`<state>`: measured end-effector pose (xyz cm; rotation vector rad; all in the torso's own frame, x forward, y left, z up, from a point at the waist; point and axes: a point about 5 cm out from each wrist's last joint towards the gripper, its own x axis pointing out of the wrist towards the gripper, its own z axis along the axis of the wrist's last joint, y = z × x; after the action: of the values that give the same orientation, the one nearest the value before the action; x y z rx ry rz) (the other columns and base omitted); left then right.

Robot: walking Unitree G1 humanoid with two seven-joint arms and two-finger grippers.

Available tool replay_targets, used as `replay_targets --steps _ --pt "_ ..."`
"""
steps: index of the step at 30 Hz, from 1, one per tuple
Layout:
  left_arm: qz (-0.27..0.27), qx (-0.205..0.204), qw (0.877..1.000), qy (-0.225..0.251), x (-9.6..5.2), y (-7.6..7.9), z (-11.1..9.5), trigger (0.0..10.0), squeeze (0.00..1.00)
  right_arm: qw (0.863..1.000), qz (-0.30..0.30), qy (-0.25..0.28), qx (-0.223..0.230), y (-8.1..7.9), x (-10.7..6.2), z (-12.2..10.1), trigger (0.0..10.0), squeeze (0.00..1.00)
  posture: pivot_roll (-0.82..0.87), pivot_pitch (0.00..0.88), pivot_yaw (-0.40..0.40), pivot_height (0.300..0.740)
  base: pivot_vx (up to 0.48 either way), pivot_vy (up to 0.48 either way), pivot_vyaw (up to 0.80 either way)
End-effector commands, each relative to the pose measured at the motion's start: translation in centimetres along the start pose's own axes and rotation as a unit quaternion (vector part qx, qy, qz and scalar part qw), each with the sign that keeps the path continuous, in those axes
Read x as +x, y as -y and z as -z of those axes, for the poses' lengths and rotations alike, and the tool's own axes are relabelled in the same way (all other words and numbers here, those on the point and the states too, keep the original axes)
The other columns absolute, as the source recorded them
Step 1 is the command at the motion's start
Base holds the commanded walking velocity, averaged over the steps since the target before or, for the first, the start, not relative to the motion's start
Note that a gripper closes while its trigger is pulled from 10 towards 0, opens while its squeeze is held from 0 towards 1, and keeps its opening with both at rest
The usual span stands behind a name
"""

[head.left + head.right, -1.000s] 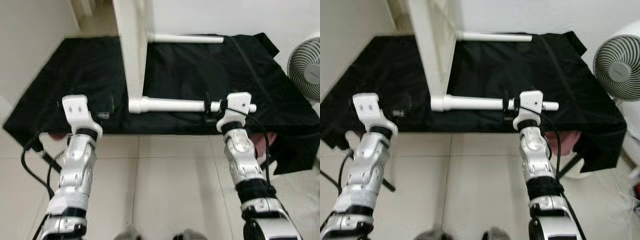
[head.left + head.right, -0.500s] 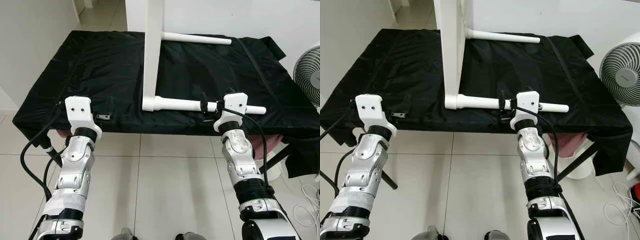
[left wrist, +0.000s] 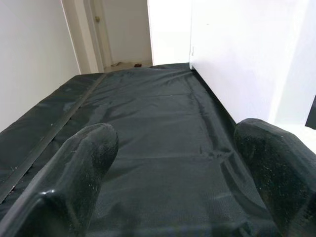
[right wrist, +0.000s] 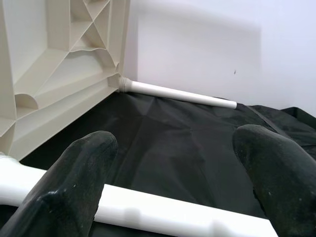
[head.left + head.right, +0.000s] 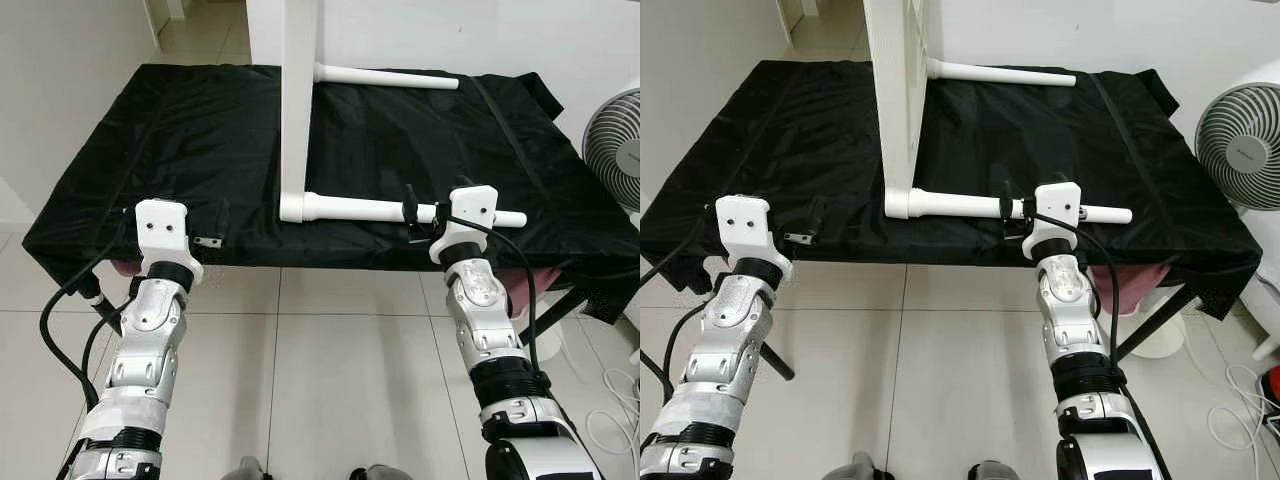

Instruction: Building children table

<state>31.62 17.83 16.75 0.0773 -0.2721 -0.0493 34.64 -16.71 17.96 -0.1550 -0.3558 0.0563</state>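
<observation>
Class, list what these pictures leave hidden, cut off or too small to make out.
1. Upper part of the white tabletop: cut off by the top edge in both eye views.
2. Right gripper contact with the near leg: in the eye views, hidden behind its wrist.
3. Small metal piece on my left gripper: too small to identify.

1. My two arms are silver, built of ribbed segments joined by black bands.
2. Each wrist ends in a white angular block with two small dark screw holes.
3. Black cables loop beside my left forearm; one runs along the right.
4. My fingers [image 3: 79,168] are black, rounded and faintly speckled.
</observation>
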Motion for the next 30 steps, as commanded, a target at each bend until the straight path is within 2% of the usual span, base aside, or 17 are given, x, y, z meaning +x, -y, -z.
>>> replay_targets --steps 1,16,30 --pt "0.018 0.005 1.0 -0.001 -0.1 0.4 0.0 10.0 0.0 1.0 0.002 -0.007 -0.003 0.3 -0.2 0.5 10.0 0.0 -0.02 0.091 0.016 0.74 0.0 0.0 0.0" --pt "0.001 -0.006 1.0 0.01 0.1 -0.5 -0.7 10.0 0.0 1.0 0.009 -0.001 0.0 0.4 0.1 0.2 10.0 0.0 -0.01 0.1 0.014 0.74 0.0 0.0 0.0" --pt "-0.02 -0.011 1.0 0.014 0.0 -1.1 -1.1 10.0 0.0 1.0 -0.011 0.007 -0.007 0.2 0.4 -0.2 10.0 0.0 0.0 0.114 0.001 0.74 0.31 0.0 0.0"
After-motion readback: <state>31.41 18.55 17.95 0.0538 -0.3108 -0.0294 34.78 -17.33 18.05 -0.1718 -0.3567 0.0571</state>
